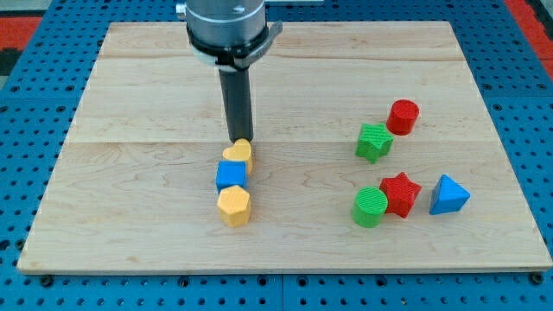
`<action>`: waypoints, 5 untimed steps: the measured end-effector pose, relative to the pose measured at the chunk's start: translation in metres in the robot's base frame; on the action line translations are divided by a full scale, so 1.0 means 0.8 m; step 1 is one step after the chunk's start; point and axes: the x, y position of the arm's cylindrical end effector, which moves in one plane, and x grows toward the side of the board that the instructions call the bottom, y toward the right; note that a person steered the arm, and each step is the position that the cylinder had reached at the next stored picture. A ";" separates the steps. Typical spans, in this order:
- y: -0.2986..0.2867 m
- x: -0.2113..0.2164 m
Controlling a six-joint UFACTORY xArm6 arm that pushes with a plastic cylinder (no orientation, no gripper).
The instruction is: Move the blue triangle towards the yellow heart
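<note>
so, only one camera view here, looking down at a wooden board (130, 104) sitting on a blue pegboard surface (34, 86).

the arm comes in from the view's top, and the dark rod drops straight down. my tip (238, 139) sits right at the top edge of the yellow heart (238, 154), touching it or as good as touching, hard to call. no pincer on this rig at all, just the rod, so nothing opens or closes and it's not holding anything.

under the heart there's a little column: a blue cube (232, 174) pressed against the heart's lower side, then a yellow hexagon-ish block (234, 206) right below that, touching the cube. all three stacked in a line running toward the view's bottom, left of centre.

the blue triangle (448, 195) is way over at the view's right, well apart from the heart and from my tip. it's at the right end of a row: green cylinder (370, 206), then a red star (400, 193) touching it, then the triangle just beside the star with a small gap.

above that row, a green star (374, 142) and a red cylinder (403, 116) sit close together, cylinder up and to the right.
</note>
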 end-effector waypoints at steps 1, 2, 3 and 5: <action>0.004 0.010; 0.056 -0.006; 0.076 -0.041; 0.085 -0.090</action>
